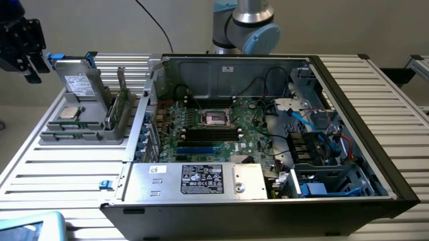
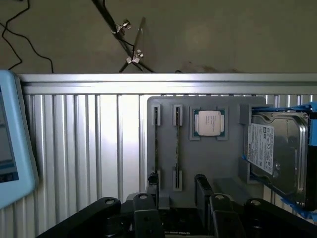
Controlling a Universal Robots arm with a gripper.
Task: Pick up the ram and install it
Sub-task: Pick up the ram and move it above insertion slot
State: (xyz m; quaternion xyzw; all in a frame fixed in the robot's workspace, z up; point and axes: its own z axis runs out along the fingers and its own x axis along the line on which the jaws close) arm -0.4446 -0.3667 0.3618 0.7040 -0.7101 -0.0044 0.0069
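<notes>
Pincer [image 2: 177, 181] agape near one tray [image 2: 214, 161], two ram sticks [image 2: 156, 146] [image 2: 177, 146] (edge-on), one processor [image 2: 208, 122]

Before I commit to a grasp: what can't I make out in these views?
ram sticks: wrist view, seen edge-on in the holder, so chips and labels are hidden.
memory slots: exterior view, too small to tell latch positions.
hard drive: wrist view, partly cut off by the picture's edge.
</notes>
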